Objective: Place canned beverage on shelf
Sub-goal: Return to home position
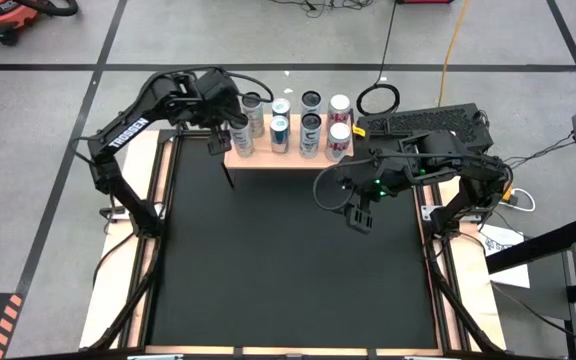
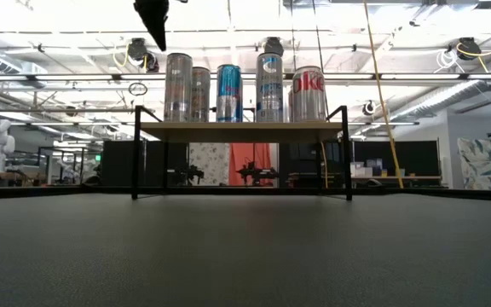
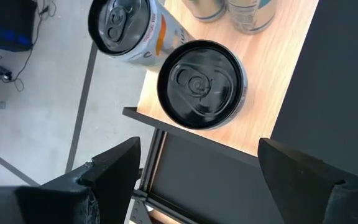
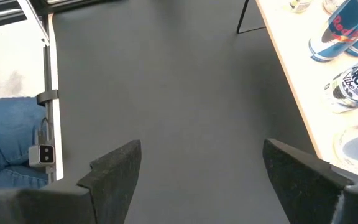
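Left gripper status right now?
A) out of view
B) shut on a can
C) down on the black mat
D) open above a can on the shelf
D: the left gripper hangs open over the black-topped can on the shelf, holding nothing.

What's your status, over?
Left claw open above black-topped can at shelf end. Right claw open over the mat. Other cans upright on shelf. Nothing in the way.
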`<action>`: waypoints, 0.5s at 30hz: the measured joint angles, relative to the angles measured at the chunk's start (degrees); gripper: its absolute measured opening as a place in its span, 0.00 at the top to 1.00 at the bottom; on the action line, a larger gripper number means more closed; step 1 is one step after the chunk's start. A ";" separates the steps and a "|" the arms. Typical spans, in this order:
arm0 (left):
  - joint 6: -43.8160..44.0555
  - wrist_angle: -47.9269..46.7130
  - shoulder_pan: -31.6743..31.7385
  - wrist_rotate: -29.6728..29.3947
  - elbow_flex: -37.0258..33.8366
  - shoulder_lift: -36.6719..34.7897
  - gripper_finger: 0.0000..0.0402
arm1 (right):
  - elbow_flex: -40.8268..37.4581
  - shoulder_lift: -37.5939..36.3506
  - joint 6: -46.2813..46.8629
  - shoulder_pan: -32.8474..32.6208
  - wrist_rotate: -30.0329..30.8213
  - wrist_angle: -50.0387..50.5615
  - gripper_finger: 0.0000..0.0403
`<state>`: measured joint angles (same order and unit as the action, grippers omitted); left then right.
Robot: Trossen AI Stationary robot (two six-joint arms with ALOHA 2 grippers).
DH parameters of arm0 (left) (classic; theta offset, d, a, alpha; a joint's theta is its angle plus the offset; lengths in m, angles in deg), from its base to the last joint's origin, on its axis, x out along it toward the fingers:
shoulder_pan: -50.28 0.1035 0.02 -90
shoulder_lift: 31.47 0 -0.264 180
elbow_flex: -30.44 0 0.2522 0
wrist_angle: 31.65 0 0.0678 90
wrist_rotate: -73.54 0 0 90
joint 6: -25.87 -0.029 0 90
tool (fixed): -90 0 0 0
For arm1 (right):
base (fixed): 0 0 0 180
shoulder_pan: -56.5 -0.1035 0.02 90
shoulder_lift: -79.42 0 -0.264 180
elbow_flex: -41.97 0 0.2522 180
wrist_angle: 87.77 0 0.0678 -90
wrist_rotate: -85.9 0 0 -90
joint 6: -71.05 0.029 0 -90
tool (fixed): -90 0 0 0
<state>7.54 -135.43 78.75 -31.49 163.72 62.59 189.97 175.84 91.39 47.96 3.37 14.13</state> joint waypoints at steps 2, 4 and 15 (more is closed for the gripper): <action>0.00 0.00 0.00 0.06 0.00 -0.20 0.22 | 0.00 0.02 0.02 -0.23 0.00 0.00 0.21; 0.19 0.00 0.00 0.17 0.00 -0.32 0.22 | 0.00 0.02 0.18 -0.54 0.02 0.00 0.21; 1.80 0.00 0.00 -0.09 0.00 -0.39 0.22 | 0.00 0.02 1.40 -3.06 0.09 0.02 0.21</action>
<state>9.34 -135.43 78.75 -31.58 163.72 62.20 189.97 175.86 92.79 44.89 3.46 14.15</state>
